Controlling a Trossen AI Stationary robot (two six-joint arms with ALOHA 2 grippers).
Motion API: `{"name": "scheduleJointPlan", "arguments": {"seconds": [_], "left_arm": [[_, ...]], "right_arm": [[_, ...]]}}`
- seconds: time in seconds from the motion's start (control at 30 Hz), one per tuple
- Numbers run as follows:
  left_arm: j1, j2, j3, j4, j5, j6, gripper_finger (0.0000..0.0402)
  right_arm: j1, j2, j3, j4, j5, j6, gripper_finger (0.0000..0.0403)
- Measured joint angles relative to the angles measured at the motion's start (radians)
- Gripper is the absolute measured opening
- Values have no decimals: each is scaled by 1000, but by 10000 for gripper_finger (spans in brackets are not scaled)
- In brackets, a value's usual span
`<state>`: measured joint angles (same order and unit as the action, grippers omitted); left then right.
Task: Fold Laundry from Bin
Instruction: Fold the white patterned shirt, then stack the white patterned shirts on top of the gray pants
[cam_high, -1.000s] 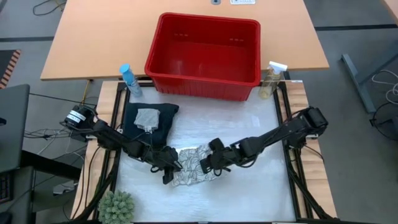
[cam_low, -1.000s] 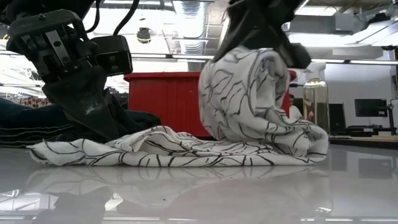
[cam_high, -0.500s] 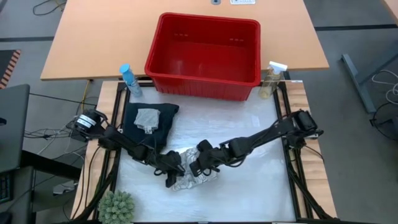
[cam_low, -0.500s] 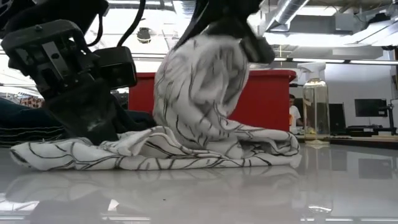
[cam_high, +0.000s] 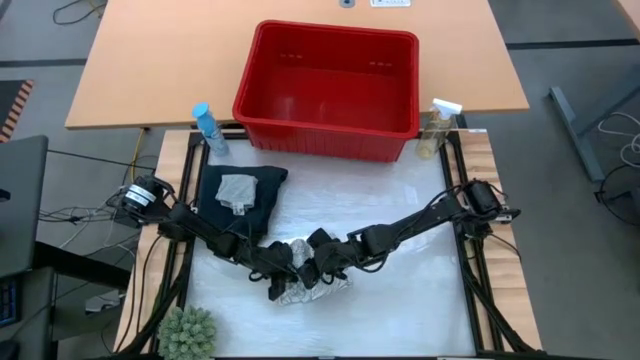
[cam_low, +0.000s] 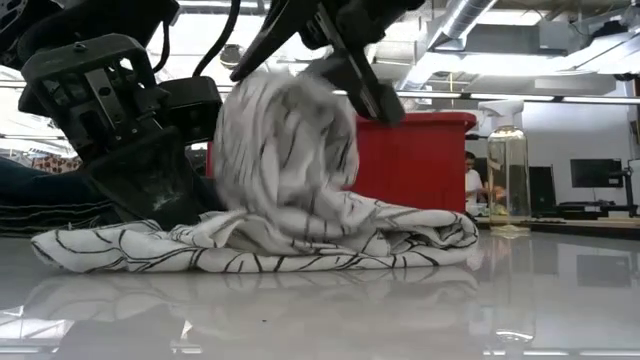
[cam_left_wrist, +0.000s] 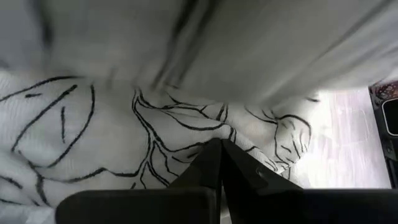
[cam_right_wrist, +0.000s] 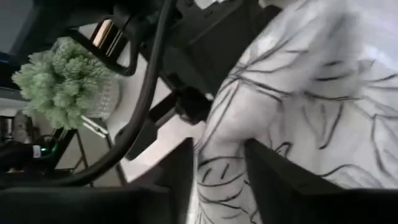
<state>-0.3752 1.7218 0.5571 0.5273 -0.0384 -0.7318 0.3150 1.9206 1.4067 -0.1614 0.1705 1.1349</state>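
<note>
Left claw (cam_left_wrist: 219, 163) closed on leaf-print cloth (cam_low: 290, 215); right claw (cam_right_wrist: 219, 163) open just beside; released fold may fall back

You've got the white leaf-print cloth (cam_low: 270, 215) spread low on the glossy table (cam_low: 420, 310), one fold of it heaped up and rolling over its middle. Right above that raised fold, the right gripper (cam_low: 345, 70) hangs with its fingers apart, one dark finger (cam_low: 365, 85) slanting down beside the fold's top. Against the cloth's near-left edge, the left gripper (cam_low: 150, 190) presses down, its bulky dark body looming over it. Behind the cloth you see the red bin (cam_low: 420, 160), and just beside the bin a clear spray bottle (cam_low: 507, 160).
</note>
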Motion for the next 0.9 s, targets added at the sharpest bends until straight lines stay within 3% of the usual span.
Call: {"name": "scheduleJointPlan", "arguments": {"seconds": [0.17, 0.27, 0.57, 0.7, 0.9], "left_arm": [[0, -5, 0, -3, 11, -8, 0], [2, -27, -1, -33, 65, -22, 0], [2, -204, -2, -300, 252, -44, 0], [2, -351, -2, -465, 249, -65, 0], [1, -578, -1, -587, 191, -142, 0]], "right_arm": [[-19, -3, 0, -6, -26, -23, 230], [-24, -3, -1, -24, -32, -28, 255], [-4, -2, -2, -149, -13, -33, 257], [7, -1, -2, -225, 36, -30, 257], [-2, 1, -7, -288, 67, -36, 257]]}}
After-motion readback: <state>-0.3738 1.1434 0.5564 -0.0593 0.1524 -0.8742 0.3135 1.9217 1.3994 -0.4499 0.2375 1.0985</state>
